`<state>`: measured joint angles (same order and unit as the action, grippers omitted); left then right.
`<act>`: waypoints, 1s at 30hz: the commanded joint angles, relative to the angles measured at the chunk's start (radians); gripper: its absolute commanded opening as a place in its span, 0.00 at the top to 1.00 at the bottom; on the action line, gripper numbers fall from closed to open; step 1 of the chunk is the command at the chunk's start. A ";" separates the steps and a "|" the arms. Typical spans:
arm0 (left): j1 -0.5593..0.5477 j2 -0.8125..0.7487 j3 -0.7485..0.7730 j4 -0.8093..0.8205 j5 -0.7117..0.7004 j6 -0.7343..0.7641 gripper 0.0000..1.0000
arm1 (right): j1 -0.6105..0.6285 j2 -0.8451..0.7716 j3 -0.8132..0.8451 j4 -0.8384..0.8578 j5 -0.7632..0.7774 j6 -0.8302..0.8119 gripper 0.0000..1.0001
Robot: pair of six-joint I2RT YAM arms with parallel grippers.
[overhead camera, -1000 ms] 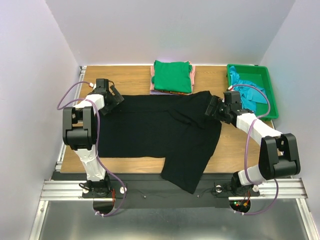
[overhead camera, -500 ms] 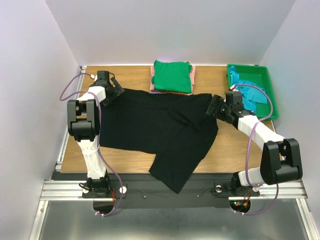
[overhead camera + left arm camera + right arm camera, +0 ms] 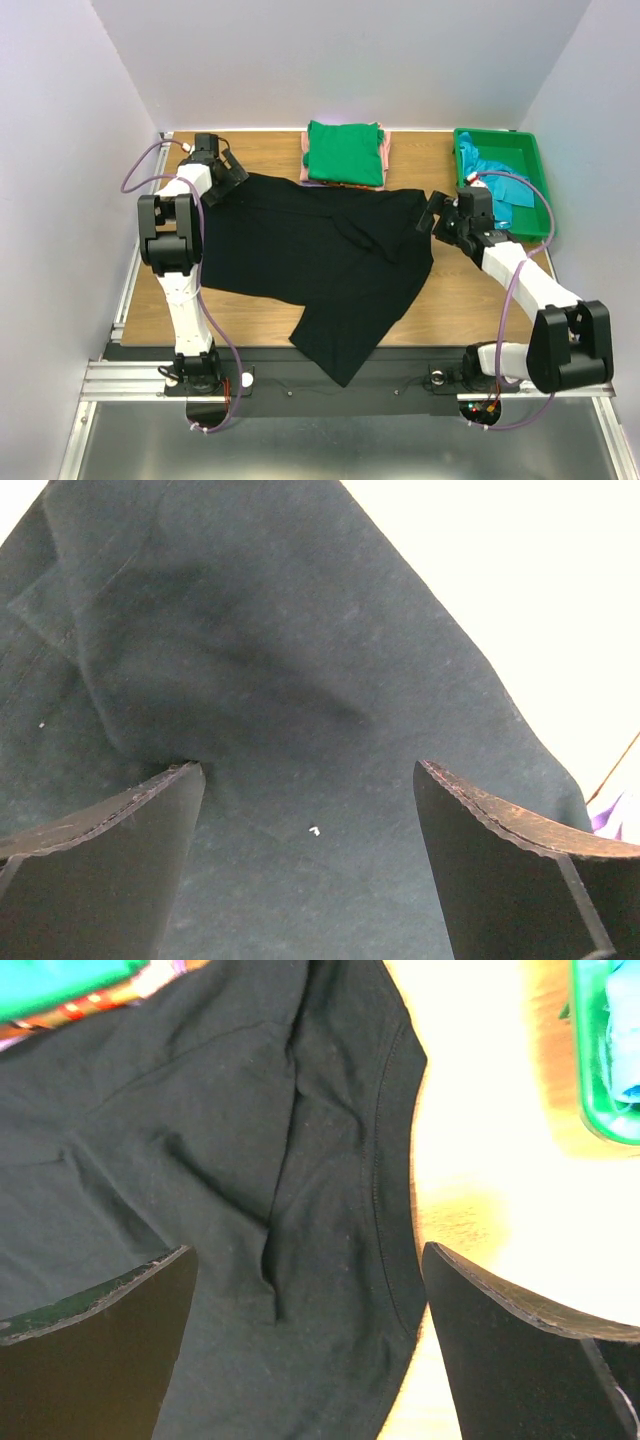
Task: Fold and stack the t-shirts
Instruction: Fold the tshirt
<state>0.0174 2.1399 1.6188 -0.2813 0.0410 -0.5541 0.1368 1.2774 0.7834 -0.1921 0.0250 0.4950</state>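
The black t-shirt [image 3: 310,250] lies spread over the middle of the desk [image 3: 250,150]. It reaches from near the far-left corner across to the right side, and one lobe spills over the near edge. It is not flat: creases run through its centre.

Your left pincer [image 3: 308,780] sits over the shirt's far-left end, fingers spread wide with cloth beneath them and nothing pinched. Your right pincer [image 3: 308,1255] is at the shirt's right border, likewise spread apart and holding nothing. The stitched hem [image 3: 380,1160] runs just under it, with bare desk to the outside.

At the middle of the far edge a folded green t-shirt [image 3: 345,152] tops a small stack, and a pink t-shirt [image 3: 303,158] shows at its left side. The teal t-shirt [image 3: 495,185] is crumpled in the green tray [image 3: 505,150] at the far-right corner.

Expect the black shirt to behave as light, limp cloth. It will probably sag and drag on the wood rather than slide as one piece, and the overhanging part will likely tug it toward the near edge. A single layer pinched mid-panel may slip. I'd take it at the stitched hem or a corner, where doubled fabric gives the fingers more to bite, and lift both ends together.
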 commanded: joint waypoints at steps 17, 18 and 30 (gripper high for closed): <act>0.079 -0.984 -0.848 -0.214 -0.337 -0.319 0.02 | -0.006 -0.224 -0.125 0.040 -0.099 0.073 0.00; 0.107 -0.985 -0.870 -0.214 -0.345 -0.320 0.02 | -0.006 -0.225 -0.128 0.040 -0.105 0.076 0.00; 0.352 -0.839 -0.922 0.001 -0.254 -0.247 0.02 | 0.136 -0.282 -0.119 0.023 -0.212 -0.003 0.00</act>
<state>0.3328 1.2243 0.6754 -0.3630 -0.2333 -0.8314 0.1902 1.0191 0.6548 -0.1928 -0.1890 0.5266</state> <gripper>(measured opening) 0.982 0.998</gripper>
